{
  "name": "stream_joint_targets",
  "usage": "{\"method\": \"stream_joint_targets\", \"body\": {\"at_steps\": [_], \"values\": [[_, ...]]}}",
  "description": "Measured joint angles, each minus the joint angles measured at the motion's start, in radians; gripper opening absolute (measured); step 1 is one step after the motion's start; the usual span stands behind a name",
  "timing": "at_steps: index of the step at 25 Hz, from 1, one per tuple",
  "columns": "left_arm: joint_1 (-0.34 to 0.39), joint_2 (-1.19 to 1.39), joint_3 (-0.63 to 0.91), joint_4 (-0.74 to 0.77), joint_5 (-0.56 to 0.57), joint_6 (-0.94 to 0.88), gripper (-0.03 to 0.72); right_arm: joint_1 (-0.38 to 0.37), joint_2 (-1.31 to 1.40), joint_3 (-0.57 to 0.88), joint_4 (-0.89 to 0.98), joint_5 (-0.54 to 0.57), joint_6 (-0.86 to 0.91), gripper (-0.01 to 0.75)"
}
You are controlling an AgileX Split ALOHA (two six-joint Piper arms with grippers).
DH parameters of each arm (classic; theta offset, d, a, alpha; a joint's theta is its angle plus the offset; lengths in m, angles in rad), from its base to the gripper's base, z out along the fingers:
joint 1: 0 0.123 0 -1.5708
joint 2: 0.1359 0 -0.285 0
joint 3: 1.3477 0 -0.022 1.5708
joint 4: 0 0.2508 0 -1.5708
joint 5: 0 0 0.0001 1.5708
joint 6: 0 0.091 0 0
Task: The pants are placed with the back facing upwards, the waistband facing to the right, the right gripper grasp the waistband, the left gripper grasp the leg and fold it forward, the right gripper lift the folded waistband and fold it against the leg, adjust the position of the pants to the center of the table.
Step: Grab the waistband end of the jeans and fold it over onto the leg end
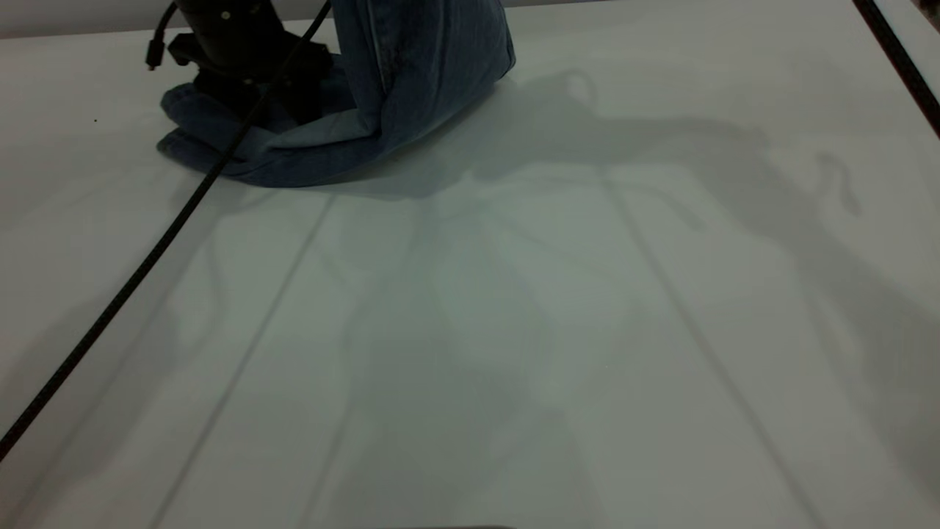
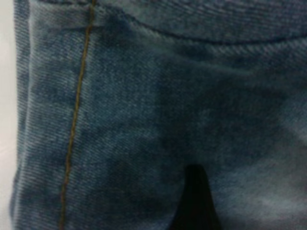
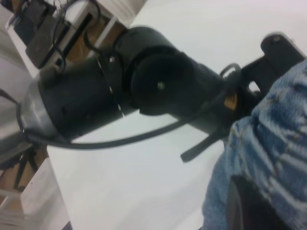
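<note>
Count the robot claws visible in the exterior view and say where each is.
1: the left claw presses down on the pants at the table's far left. The right claw is out of that frame, apparently lifting the denim.

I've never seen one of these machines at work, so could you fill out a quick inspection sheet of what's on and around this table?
Surface: white table, bare except for shadows.
Job's things: blue denim pants bunched at the far left, one part lifted off the table.
Clutter: nothing seen.
End effectors: left end effector pressed down into the denim; right one only shows one finger against denim.
Cables: black braided cable crossing the table's left side.
Surroundings: equipment beyond the table edge, unclear.
</note>
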Motion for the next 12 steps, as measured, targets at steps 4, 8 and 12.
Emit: {"method": "stream_joint_targets", "body": {"at_steps": [4,8,12], "values": [[-0.029,0.008,-0.035,-0.046,0.022,0.013,0.505,0.0,0.004,-0.001,-0.053,-0.031,0.041,0.078],[-0.022,0.023,-0.135,-0.037,0.116,-0.003,0.505,0.0,0.029,-0.001,-0.058,-0.041,0.053,0.078],[0.022,0.023,-0.296,0.059,0.238,-0.03,0.505,0.001,0.063,-0.001,-0.02,-0.059,0.051,0.078]]}}
